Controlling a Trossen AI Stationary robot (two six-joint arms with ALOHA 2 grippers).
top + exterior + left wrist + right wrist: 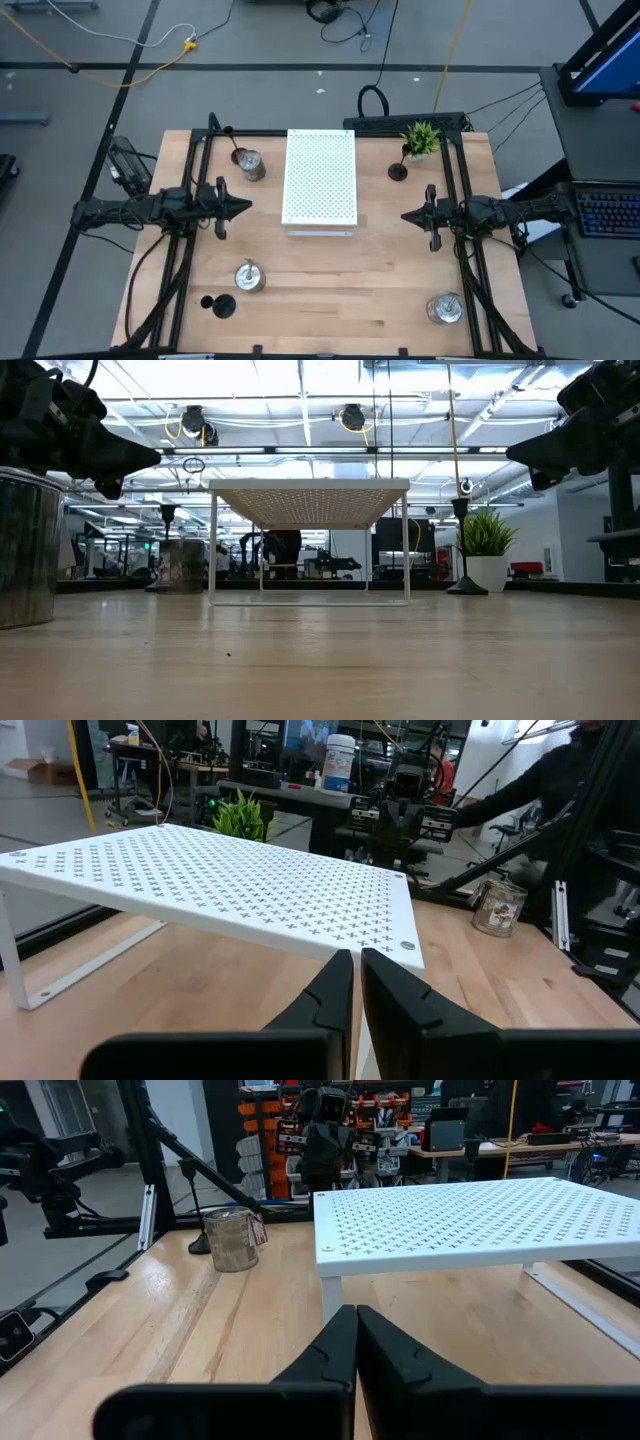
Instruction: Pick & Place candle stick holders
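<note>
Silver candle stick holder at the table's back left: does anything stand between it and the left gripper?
Nothing visible does. Only bare table lies between the left gripper and the silver candle stick holder; the white board stands off to one side.

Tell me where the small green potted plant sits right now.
In the high view the potted plant stands at the table's far edge on the right arm's side, right of the white perforated board, with a black candle stick holder just beside it.
</note>
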